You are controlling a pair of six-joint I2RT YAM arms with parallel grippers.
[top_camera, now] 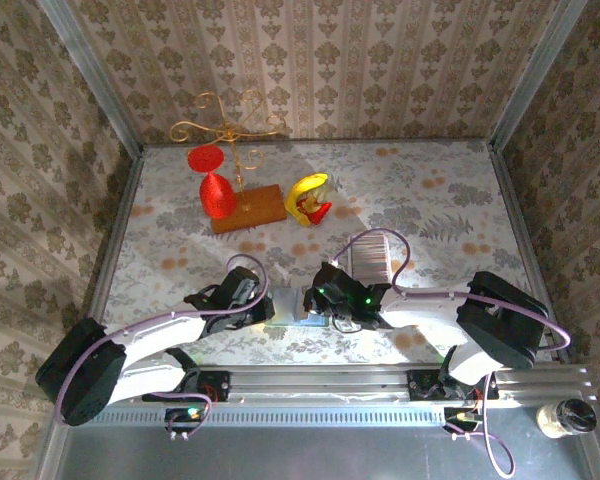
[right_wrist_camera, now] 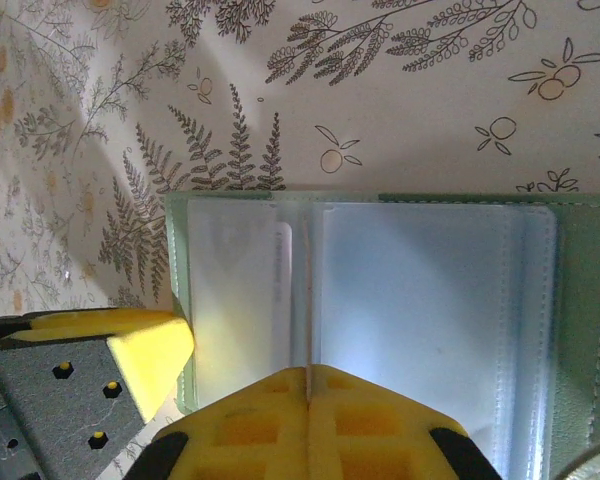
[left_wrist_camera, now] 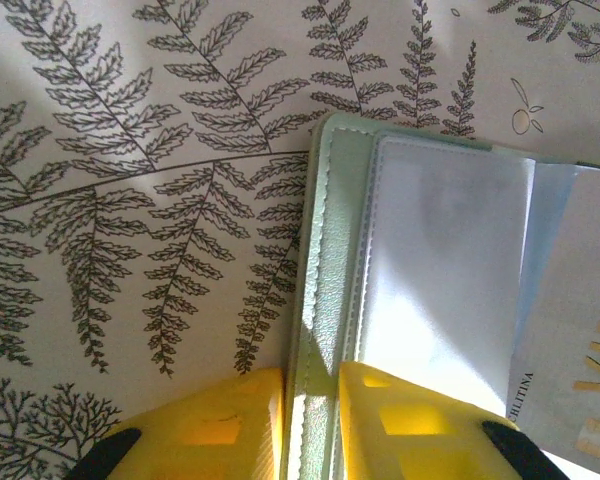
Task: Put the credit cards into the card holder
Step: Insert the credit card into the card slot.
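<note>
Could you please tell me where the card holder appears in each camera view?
Top external: card holder at low centre.
Left wrist: card holder in the right half, its green edge reaching the bottom.
Right wrist: card holder across the lower middle, lying open.
Shared landmark: the fern-printed tablecloth.

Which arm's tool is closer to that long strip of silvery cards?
Right. The right tool sits close to the credit cards; the left tool is farther off, across the card holder.
</note>
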